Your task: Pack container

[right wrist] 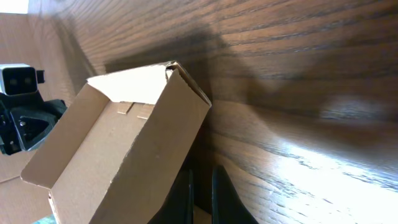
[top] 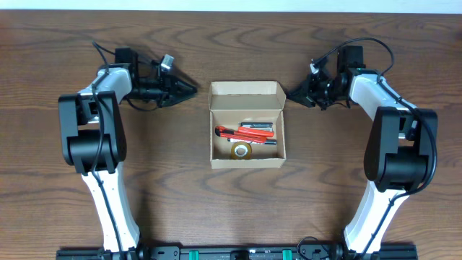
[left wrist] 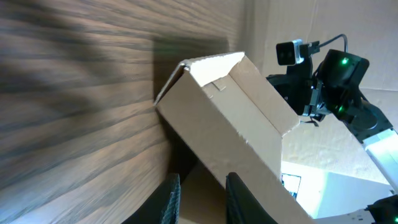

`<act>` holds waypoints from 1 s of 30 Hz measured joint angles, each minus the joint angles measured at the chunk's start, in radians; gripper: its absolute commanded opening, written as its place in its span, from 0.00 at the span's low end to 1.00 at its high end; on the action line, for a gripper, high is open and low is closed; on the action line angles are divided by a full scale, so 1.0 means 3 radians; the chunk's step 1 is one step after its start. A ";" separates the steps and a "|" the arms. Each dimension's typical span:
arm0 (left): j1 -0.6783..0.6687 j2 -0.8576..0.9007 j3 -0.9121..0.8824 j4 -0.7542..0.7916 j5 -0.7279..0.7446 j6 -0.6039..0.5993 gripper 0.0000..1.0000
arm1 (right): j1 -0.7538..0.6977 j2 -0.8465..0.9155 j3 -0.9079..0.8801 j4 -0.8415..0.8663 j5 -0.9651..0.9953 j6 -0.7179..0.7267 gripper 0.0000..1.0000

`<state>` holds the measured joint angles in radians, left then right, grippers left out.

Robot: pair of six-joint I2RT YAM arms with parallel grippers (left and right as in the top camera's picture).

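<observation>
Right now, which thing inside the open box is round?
The tape roll, a yellowish ring lying flat in the container; the utility knives just behind it are long, straight and red-orange.

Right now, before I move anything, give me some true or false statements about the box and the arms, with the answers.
1. The box has its lid open. True.
2. A tape roll lies inside the box. True.
3. The utility knives lie outside the box. False: they are inside it, next to the tape roll.
4. The left end effector holds a pen. False: it holds nothing and sits left of the box.
5. The right end effector reaches into the box. False: it is outside, by the far right corner near the lid.
</observation>
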<state>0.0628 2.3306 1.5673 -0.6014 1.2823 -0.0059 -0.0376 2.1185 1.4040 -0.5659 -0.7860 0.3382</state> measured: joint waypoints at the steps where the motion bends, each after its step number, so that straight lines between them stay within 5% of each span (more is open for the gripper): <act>1: -0.0022 0.0000 0.0000 0.0015 0.0000 -0.0018 0.24 | 0.0008 0.0001 0.0000 0.0000 0.0001 0.0010 0.01; 30: -0.0085 0.0000 -0.0107 -0.0065 -0.0112 -0.0163 0.19 | 0.0153 0.0192 0.0000 -0.0058 0.0078 0.0062 0.01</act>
<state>0.0372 2.3306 1.5352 -0.6209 1.2488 -0.0547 0.0082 2.1761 1.4040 -0.5835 -0.7628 0.3569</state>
